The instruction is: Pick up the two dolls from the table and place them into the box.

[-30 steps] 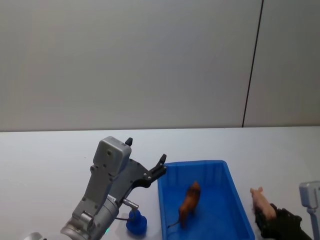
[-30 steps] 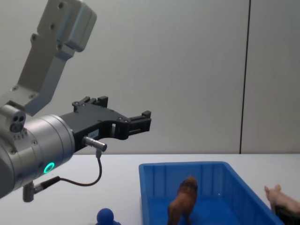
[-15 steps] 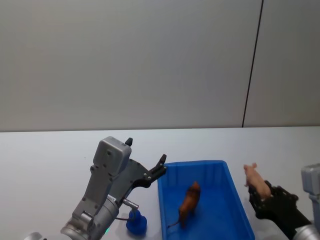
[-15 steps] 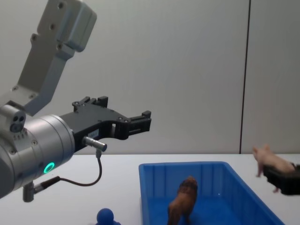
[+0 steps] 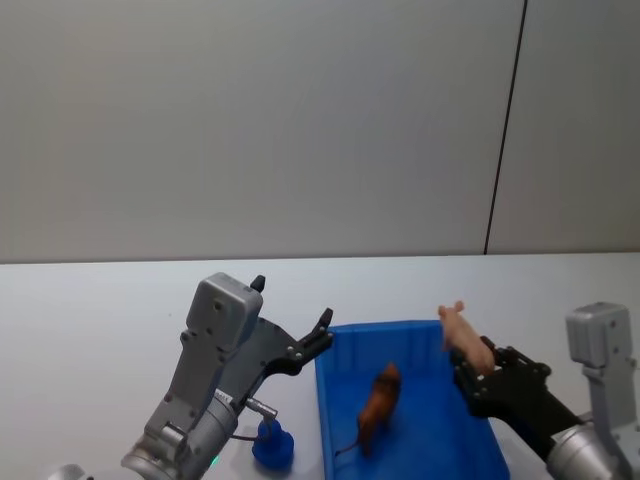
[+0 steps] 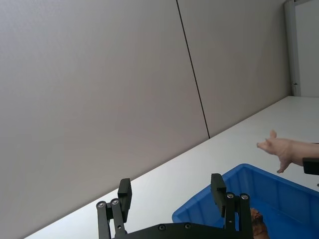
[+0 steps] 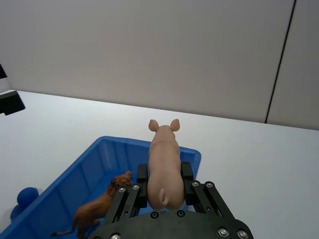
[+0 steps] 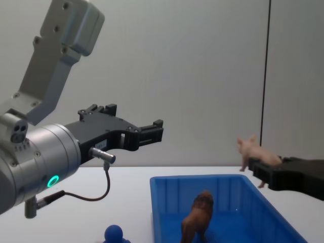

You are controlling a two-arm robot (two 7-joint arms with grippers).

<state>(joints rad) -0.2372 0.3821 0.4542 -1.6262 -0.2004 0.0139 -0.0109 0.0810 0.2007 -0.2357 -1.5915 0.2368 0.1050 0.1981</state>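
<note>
Right fingers (image 7: 187, 175) pinch smooth pink pig (image 7: 164, 164) over ribbed box (image 5: 390, 327).

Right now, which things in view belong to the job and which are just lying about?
Job: pink doll, gripped in the right hand above the blue box at its right edge; brown doll, standing inside it; left hand, open, raised left of the box.
Lying about: small blue knobbed object on the table, left of the box.

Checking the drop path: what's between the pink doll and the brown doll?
Only bare floor of the box: in the head view the pink doll, held in the right pincer, hangs apart from the brown doll.
</note>
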